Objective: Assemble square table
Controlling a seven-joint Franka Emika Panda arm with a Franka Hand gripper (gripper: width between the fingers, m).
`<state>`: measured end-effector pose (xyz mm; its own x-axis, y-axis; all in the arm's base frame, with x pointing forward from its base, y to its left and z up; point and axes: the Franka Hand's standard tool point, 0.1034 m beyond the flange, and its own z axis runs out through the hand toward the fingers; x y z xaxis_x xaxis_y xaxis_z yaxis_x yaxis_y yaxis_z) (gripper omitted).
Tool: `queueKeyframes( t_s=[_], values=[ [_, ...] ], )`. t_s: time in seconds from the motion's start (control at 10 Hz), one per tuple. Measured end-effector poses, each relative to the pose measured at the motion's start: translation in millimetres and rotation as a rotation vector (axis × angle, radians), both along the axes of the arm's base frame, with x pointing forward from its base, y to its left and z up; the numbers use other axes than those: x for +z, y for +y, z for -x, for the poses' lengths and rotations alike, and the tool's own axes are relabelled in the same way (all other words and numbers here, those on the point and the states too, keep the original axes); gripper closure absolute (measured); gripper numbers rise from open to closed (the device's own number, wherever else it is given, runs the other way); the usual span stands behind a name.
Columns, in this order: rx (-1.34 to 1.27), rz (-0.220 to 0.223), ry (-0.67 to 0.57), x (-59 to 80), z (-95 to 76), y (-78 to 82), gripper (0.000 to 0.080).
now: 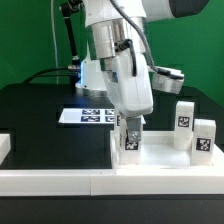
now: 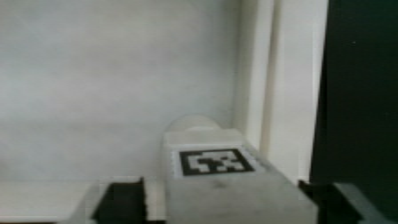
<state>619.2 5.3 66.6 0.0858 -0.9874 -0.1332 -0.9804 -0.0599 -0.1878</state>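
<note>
Wrist view only: tagged white leg (image 2: 214,160) standing between gripper (image 2: 221,198) fingers, gaps either side.
Exterior view only: three spare legs (image 1: 195,130).
Jaws: apart.

White plastic square tray-like table top (image 1: 160,155): before the flat white marker board (image 1: 90,116). On it, four small white tagged block legs: two (image 1: 131,139) at exterior view's left, two (image 1: 185,118) (image 1: 203,140) at right.
</note>
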Motion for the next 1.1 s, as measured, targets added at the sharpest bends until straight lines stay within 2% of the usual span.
queueKeyframes(
  t_s=[0.1,0.2,0.4,0.7,1.0,1.1],
  values=[
    [0.05,0.01,0.001,-0.2,0.9,0.9,0.0271],
    [0.265,0.042,0.011,-1.2,5.0,5.5,0.0188],
    [0.568,0.073,-0.003,0.6,6.4,6.1,0.0158],
    [0.725,0.097,-0.03,0.1,6.2,5.6,0.015],
    [1.206,0.215,-0.062,0.6,4.2,8.2,0.015],
    [1.322,0.228,-0.074,-0.4,4.8,6.3,0.015]
  ],
)
